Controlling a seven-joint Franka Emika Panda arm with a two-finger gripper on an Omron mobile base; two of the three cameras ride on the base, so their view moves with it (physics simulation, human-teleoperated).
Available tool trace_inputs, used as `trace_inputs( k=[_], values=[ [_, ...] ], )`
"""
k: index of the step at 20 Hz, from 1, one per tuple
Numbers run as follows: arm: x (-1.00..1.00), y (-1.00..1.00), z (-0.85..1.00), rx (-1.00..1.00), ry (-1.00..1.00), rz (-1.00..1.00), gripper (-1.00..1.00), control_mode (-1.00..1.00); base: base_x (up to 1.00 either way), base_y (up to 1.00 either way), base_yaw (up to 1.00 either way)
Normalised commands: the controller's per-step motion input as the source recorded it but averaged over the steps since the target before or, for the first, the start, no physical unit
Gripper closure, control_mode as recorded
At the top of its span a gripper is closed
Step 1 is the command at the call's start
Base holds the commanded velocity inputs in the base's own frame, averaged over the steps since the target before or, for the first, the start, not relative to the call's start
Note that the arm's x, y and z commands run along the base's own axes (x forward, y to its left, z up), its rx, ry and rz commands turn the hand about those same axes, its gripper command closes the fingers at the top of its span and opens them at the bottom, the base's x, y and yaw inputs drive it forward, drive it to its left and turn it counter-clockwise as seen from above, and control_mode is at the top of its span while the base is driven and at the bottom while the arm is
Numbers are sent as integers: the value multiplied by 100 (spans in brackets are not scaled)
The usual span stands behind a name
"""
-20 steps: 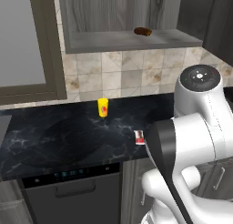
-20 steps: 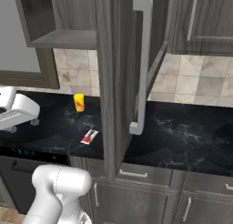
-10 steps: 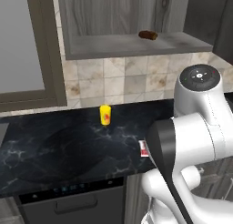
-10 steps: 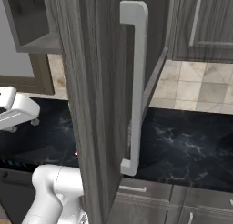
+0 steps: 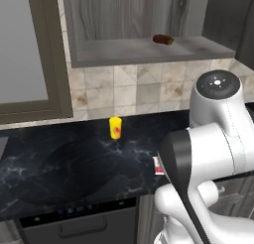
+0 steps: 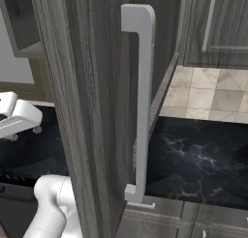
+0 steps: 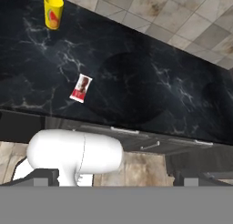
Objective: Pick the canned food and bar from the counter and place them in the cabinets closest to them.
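Bar (image 7: 81,88), a flat red and white packet, lies on the black bench (image 7: 136,77) near its front edge, well apart from the yellow cup (image 7: 53,11) by the tiles. My pincer is released, jaws wide, holding nothing, and looks down on the bar from well above. Risk as I judge it: the open cabinet door (image 6: 92,111) stands close beside me and could catch my arm on a reach; a thin packet may slip my fingertips
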Motion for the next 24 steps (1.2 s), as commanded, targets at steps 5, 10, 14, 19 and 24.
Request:
trace_inputs(
  k=[5,10,14,19,24],
  values=[
    [0,0,0,0,0,0,-100,100,23,-1,0],
    [0,0,0,0,0,0,-100,-100,0,0,0],
    [0,0,0,0,0,0,-100,-100,0,0,0],
    [5,0,-9,0,0,0,-100,-100,0,0,0],
    [12,0,-16,0,0,0,-100,-100,0,0,0]
  ],
)
